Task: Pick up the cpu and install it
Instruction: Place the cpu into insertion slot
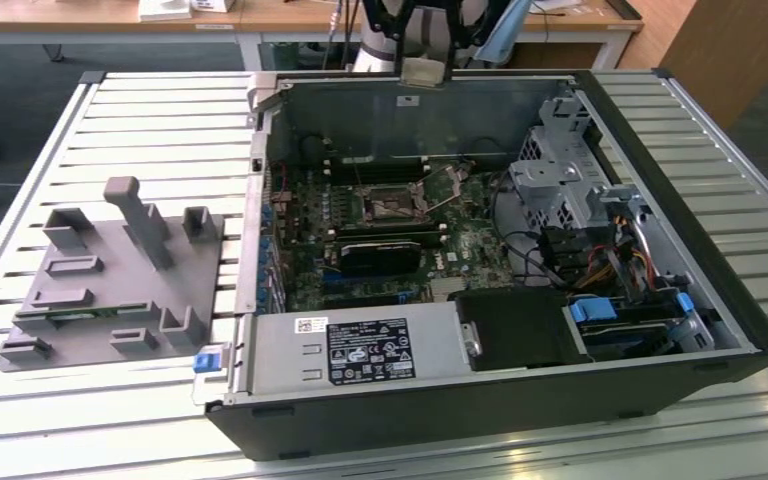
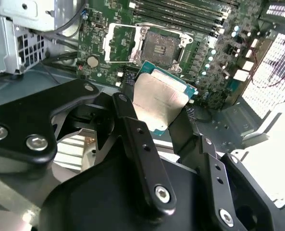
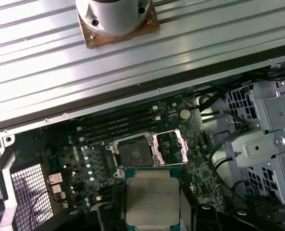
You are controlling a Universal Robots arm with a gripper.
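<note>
grips the cpu (image 2: 160,96) by two opposite edges: gripper (image 2: 154,115) closed on it, black metal fingers (image 2: 130,127) on either side. hangs over the case (image 1: 491,410) edge at the top of the exterior view, apart from the socket (image 3: 132,153). shows a flat square with a dull silver lid and thin teal rim; print on it too faint to read. lies open below the chip: dark square socket in a bright steel frame, load plate (image 3: 168,147) folded out just beside it. leaves free room above, with memory slots (image 3: 118,126) along one side and a perforated drive cage (image 3: 262,144) near another. carries a black-and-white label (image 1: 371,350) on the grey power supply (image 1: 291,345), text unreadable. sits on a slatted aluminium table (image 1: 157,130), beside a grey moulded fixture (image 1: 111,270).
</note>
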